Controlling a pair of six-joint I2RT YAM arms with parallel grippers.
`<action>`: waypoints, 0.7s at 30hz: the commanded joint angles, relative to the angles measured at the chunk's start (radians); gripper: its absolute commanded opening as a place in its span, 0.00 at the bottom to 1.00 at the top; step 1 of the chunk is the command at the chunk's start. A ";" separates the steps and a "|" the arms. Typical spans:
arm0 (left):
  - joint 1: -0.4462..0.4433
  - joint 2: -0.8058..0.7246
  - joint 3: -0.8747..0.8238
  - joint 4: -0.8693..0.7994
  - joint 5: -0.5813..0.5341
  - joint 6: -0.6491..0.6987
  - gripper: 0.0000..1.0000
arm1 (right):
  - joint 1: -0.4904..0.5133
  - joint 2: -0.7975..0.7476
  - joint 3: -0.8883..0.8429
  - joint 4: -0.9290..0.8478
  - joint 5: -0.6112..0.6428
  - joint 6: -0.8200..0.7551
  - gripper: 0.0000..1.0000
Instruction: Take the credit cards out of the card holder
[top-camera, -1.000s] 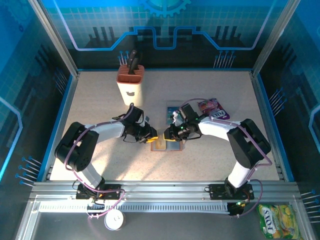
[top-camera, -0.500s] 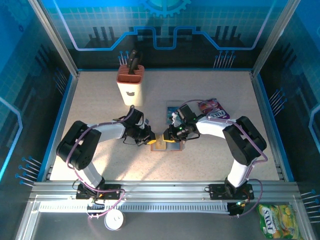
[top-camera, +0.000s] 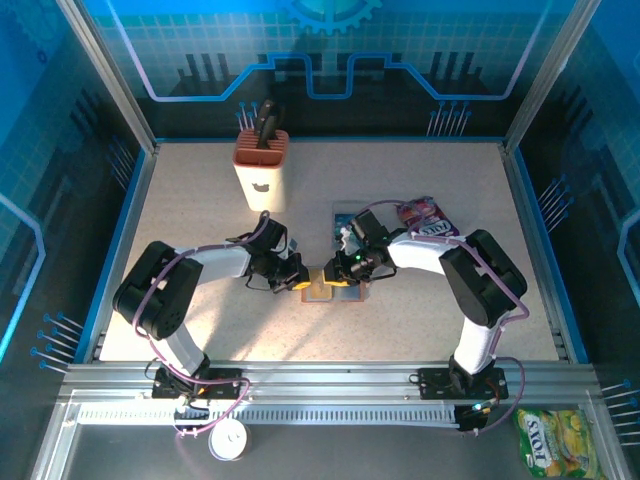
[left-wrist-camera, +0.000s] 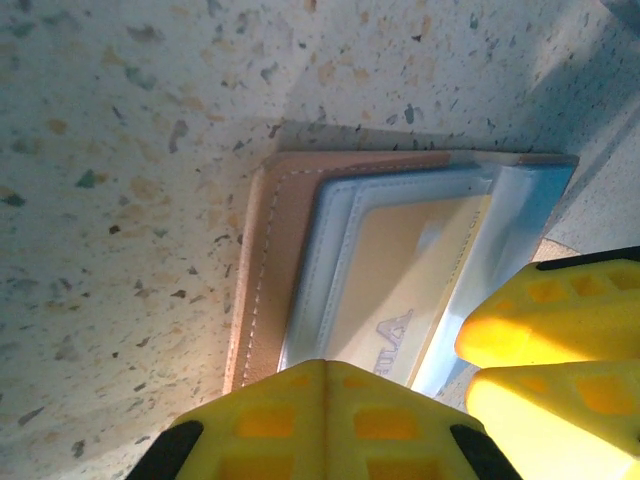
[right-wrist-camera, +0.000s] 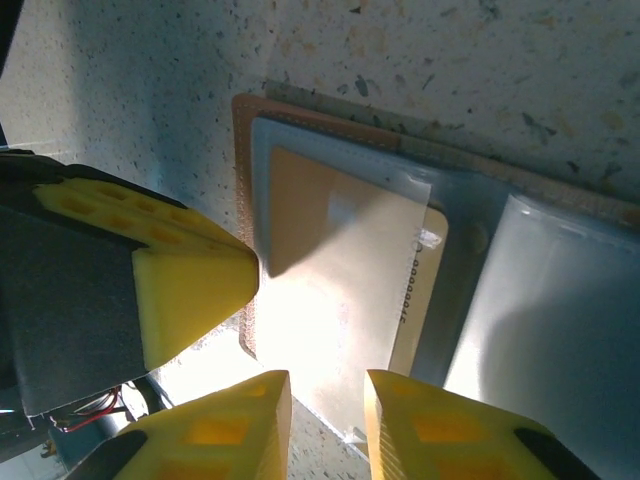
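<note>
1. From above, the left gripper (top-camera: 305, 284) and the right gripper (top-camera: 337, 276) cover part of the holder (top-camera: 319, 296). What sits in its pockets is too small to tell.
2. In the left wrist view, the left gripper hides the holder's near edge and part of the lettering on the card (left-wrist-camera: 400, 280).
3. In the right wrist view, the holder's right half runs off the frame, and glare washes out the card's face.
4. The right arm covers part of the packet (top-camera: 418, 212).

Both arms reach inward from the lower corners, elbows bent, meeting just below centre frame; left gripper (top-camera: 301, 284) has its pads pressed together; right gripper (top-camera: 334, 277), close beside it, has its jaws a narrow gap apart.
</note>
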 joint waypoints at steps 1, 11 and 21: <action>0.004 0.020 -0.014 -0.025 -0.012 0.031 0.06 | 0.016 0.021 0.025 -0.005 -0.002 0.007 0.28; 0.004 0.023 -0.013 -0.027 -0.011 0.034 0.06 | 0.018 0.045 0.030 -0.006 0.002 0.007 0.28; 0.004 0.029 -0.010 -0.030 -0.010 0.035 0.06 | 0.022 0.059 0.040 -0.012 -0.001 0.007 0.29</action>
